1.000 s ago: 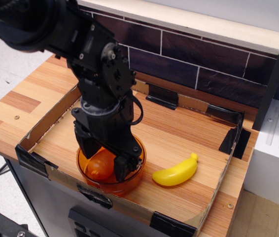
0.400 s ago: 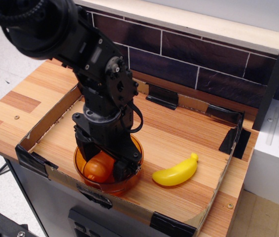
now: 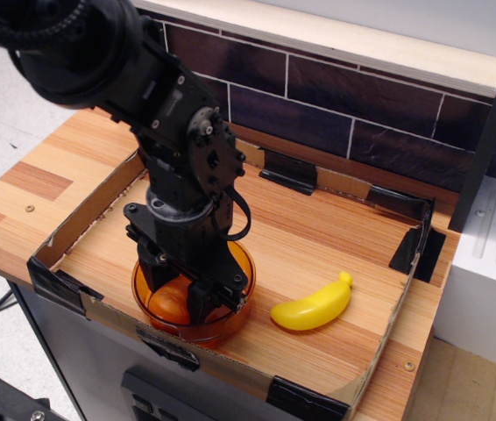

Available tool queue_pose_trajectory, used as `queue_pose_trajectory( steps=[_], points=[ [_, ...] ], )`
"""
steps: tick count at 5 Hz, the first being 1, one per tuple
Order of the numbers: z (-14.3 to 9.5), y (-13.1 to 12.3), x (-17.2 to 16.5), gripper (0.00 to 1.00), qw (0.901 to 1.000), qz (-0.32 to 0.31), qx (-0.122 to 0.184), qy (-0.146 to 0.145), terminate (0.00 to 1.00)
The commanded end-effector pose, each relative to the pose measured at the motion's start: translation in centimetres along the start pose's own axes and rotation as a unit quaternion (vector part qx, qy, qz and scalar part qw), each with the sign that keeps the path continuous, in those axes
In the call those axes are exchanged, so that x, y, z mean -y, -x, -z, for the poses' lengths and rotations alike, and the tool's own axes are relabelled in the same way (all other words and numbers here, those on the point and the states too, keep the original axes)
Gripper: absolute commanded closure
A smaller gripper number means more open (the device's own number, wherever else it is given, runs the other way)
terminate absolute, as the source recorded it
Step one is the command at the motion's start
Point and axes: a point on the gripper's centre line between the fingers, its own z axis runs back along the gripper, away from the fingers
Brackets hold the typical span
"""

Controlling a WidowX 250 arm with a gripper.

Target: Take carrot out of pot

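Observation:
The amber-orange pot [image 3: 223, 328] stands at the front left of the cardboard tray. The orange carrot [image 3: 166, 303] lies inside it, on the pot's left side. My black gripper [image 3: 176, 286] reaches straight down into the pot. Its two fingers have closed in on either side of the carrot and appear to press on it. The arm hides the upper part of the carrot and the back of the pot. The carrot is still low inside the pot.
A yellow toy banana [image 3: 312, 306] lies on the tray floor just right of the pot. Low cardboard walls [image 3: 80, 219] with black tape corners ring the tray. A dark brick wall [image 3: 353, 114] stands behind, and a white unit [image 3: 493, 263] at the right.
The gripper has lowered into the pot and its fingers have narrowed from a wide gap to a close fit around the carrot. The pot has shifted slightly left.

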Motion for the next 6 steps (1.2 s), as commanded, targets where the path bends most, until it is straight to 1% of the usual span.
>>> queue_pose_trajectory(
  steps=[1,2,3,4,5,6],
  points=[
    [-1.8,-0.1,-1.1,1.0,0.9996,-0.015,0.024,-0.011,0.0],
    [-5.2,-0.7,-1.8,1.0,0.9976,-0.035,0.058,-0.015,0.0],
    [-8.3,-1.2,-2.4,1.0,0.9947,-0.051,0.09,-0.006,0.0],
    [-10.3,-3.0,-2.4,1.0,0.9912,-0.067,0.113,0.011,0.0],
    [-9.8,-6.4,-2.5,1.0,0.9893,-0.093,0.113,0.009,0.0],
    [-8.5,-9.2,-3.5,1.0,0.9868,-0.115,0.113,-0.008,0.0]
  ],
)
